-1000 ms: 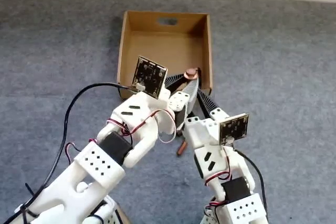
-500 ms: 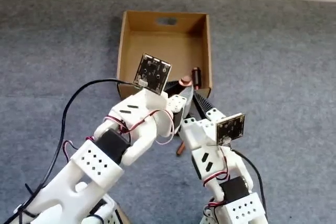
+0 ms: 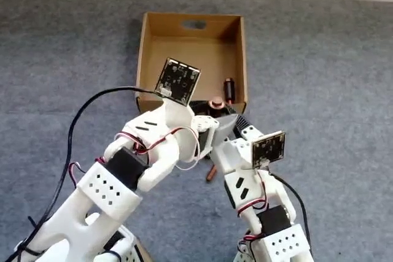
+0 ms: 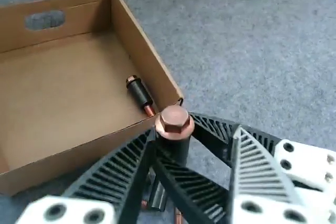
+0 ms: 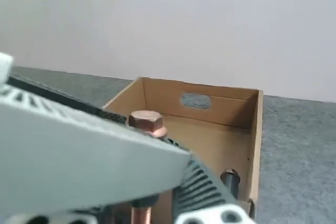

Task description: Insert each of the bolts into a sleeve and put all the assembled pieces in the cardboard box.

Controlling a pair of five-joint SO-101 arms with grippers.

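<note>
A cardboard box (image 3: 147, 59) stands at the far middle of the carpet. One bolt in its black sleeve (image 3: 228, 90) lies inside, against the near right corner (image 4: 140, 94) (image 5: 230, 178). Just in front of the box's near wall, a second copper-headed bolt (image 3: 215, 104) stands upright in a black sleeve (image 4: 177, 148). My left gripper (image 4: 170, 148) and right gripper (image 5: 149, 182) meet there, the right one's black ribbed fingers shut around this piece, the left one's wide open. The bolt's head (image 5: 147, 121) pokes out above the fingers and a copper shank (image 5: 140, 216) shows below.
A loose copper bolt (image 3: 212, 173) lies on the grey carpet between the two arms, under the grippers. The left arm's cable (image 3: 80, 133) loops out over the carpet. Open carpet spreads to both sides of the box.
The left gripper has opened and shifted a little, while the right one has stayed in place with the sleeved bolt just in front of the box's near wall. The piece lying in the box has come into sight.
</note>
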